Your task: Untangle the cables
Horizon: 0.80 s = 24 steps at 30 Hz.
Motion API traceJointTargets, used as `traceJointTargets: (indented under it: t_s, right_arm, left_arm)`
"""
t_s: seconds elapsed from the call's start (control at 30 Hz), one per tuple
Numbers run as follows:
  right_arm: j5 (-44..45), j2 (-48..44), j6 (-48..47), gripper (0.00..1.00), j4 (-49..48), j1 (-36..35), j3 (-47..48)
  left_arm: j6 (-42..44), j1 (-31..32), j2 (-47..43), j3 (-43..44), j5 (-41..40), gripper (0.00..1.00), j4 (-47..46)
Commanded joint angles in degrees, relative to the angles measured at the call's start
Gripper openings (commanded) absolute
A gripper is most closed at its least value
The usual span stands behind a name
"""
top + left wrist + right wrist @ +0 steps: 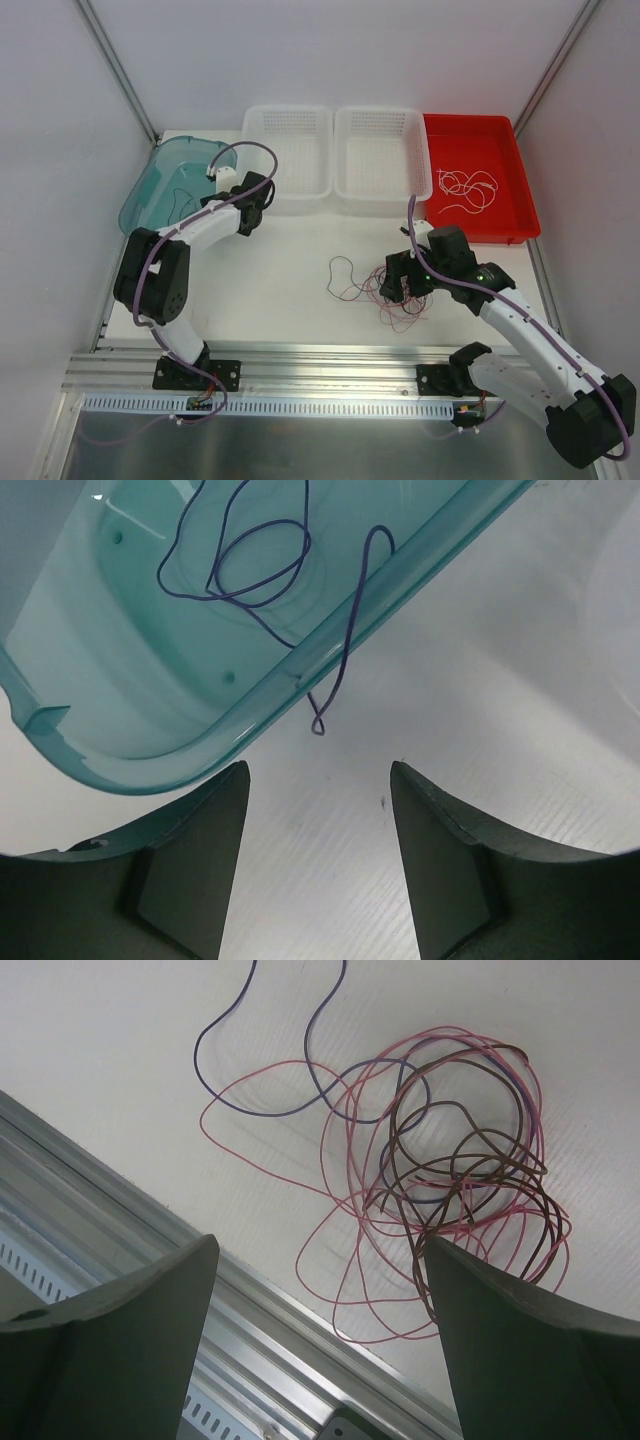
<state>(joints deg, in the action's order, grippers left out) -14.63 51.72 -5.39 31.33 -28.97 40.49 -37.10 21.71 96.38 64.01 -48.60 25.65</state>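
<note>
Right gripper [318, 1250] open, empty; tangle [455, 1172] just ahead, purple strand [197, 1055] running onward. Left gripper [318, 768] open; wire [346, 650] ahead crosses tub [250, 735] rim endwise.

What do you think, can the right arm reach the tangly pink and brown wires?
Probably yes. The right end effector hangs open right above the pink and brown tangle on the table, with nothing in between.

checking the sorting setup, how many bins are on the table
4. A teal tub at the back left, a left white basket and a right white basket side by side mid-back, a red tray at the back right. None seems hidden.
</note>
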Motion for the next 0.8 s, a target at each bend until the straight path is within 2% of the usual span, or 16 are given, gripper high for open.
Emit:
traceJointTargets:
  t_s: [0.0,0.13,0.33,0.57,0.77]
  right_arm:
    - [-0.8,-1.1,-0.3,0.88,-0.6,-0.2,0.0]
    - [-1.0,-0.7,-0.2,0.88,-0.8,-0.2,0.0]
    - [-1.0,-0.6,-0.3,0.88,-1.1,-0.2,-0.1]
    - [-0.9,-1.0,-0.2,0.88,-1.4,-0.2,-0.4]
    - [-1.1,-1.3,-0.1,0.88,-1.7,-0.4,-0.7]
  left_arm:
    - [1.9,0.0,2.4,3.9,-2.8,0.59,-1.5]
    - [2.9,-0.7,3.6,5.2,-1.6,0.57,-2.1]
    - [5.6,-3.8,5.3,6.9,4.9,0.55,-2.0]
    - [9.9,-4.0,5.4,5.6,4.9,0.52,-1.7]
    - [13.0,-4.4,5.7,4.9,3.8,0.53,-1.7]
